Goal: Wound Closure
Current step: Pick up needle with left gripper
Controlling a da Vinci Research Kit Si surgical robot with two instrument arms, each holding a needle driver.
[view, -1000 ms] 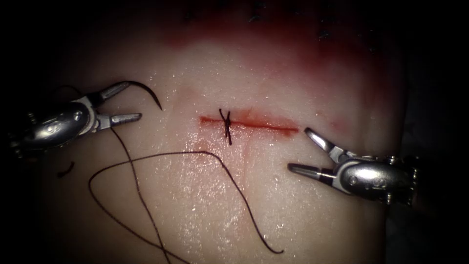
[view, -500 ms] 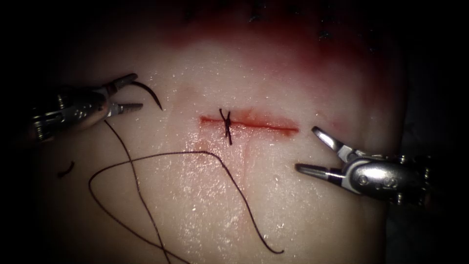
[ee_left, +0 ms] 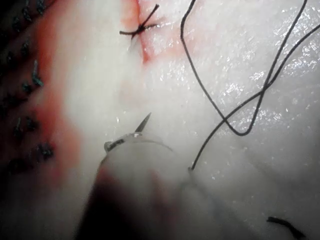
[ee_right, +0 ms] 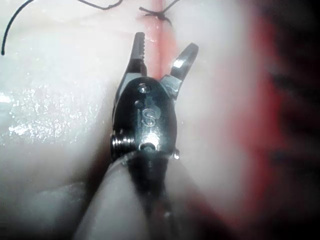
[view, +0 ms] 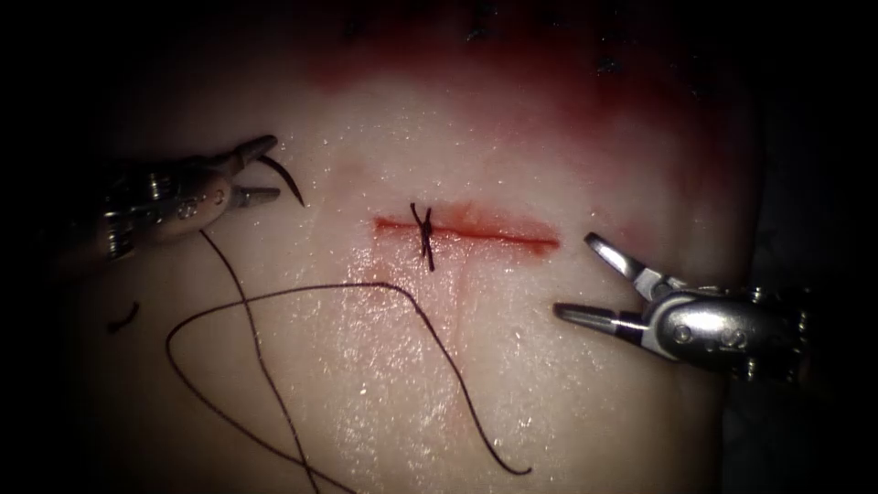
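Left of the cut [view: 466,230], with its one knotted stitch [view: 422,230], the left tool [view: 261,171] straddles the needle [view: 285,178] with jaws parted, apparently not yet gripping; the needle lies on the tissue [view: 512,384], thread [view: 274,366] trailing. Right of the cut, the right tool [view: 578,277] waits open and empty.

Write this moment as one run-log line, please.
left tool: open, around needle | right tool: open, empty | needle: outside tissue, left of cut
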